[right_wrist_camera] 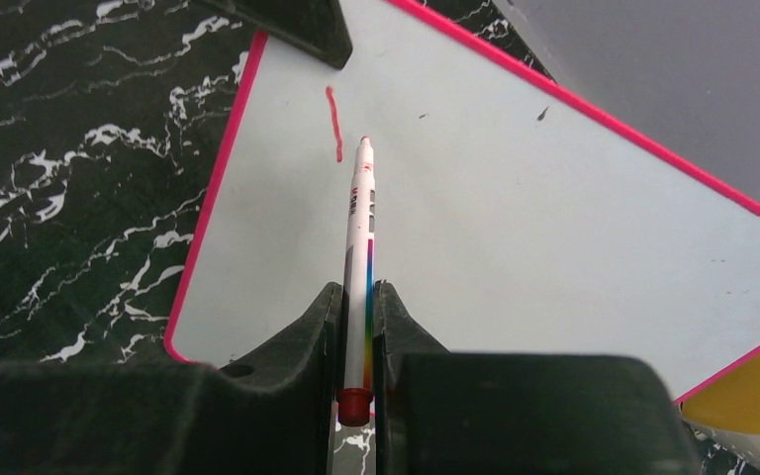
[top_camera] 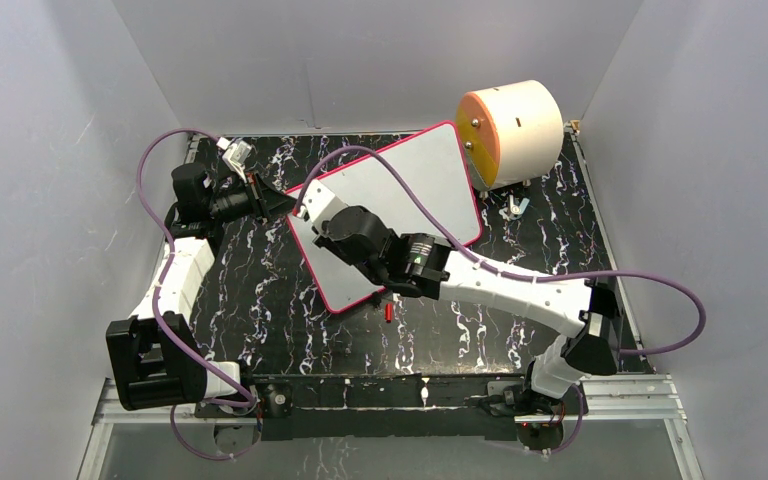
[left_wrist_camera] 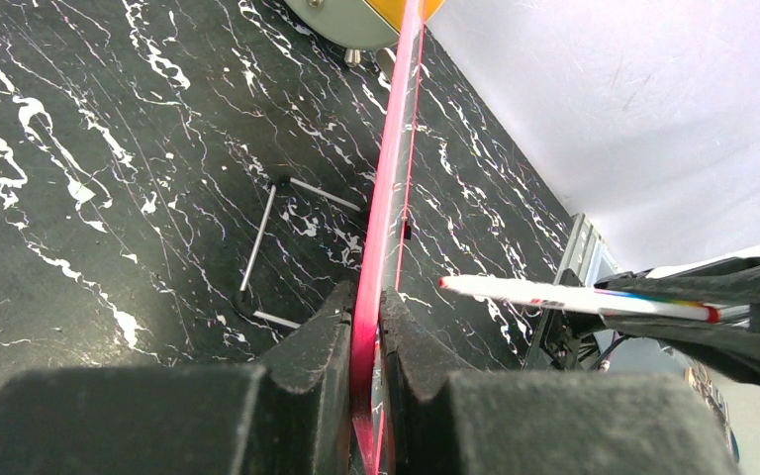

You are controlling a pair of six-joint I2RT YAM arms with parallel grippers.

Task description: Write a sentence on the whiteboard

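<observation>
Left gripper (left_wrist_camera: 366, 327) is clamping the whiteboard (top_camera: 415, 185) by its pink-red frame. Its jaws are closing tight on the thin edge and holding the board tilted above the marbled table (top_camera: 260, 300). Across the face from it, the right gripper (right_wrist_camera: 356, 307) is pinching a slim white marker (right_wrist_camera: 361, 228) between nearly closed fingers, with the red end back in the jaws and the tip pointing ahead at the board.

The board is looking thin, stiff and light, with a glossy face that is likely to slip. The frame, where the left gripper is gripping, is therefore seeming the sound place to hold. Pen pressure will probably be pushing the board back unless that clamp is bracing it.

The sentence (right_wrist_camera: 333, 124) is so far showing as one short red stroke, just left of the marker tip and ahead of the right gripper's fingers.

Only the right wrist view is showing that stroke and the blank face around it. The left wrist view, sighting along the board's edge, is showing the tip standing just clear of the face. It is also showing a wire stand (left_wrist_camera: 257, 247) lying on the table left of its fingers. Only the overhead view is taking in the whole cream cylinder (top_camera: 515, 130) beyond the board's far corner.
</observation>
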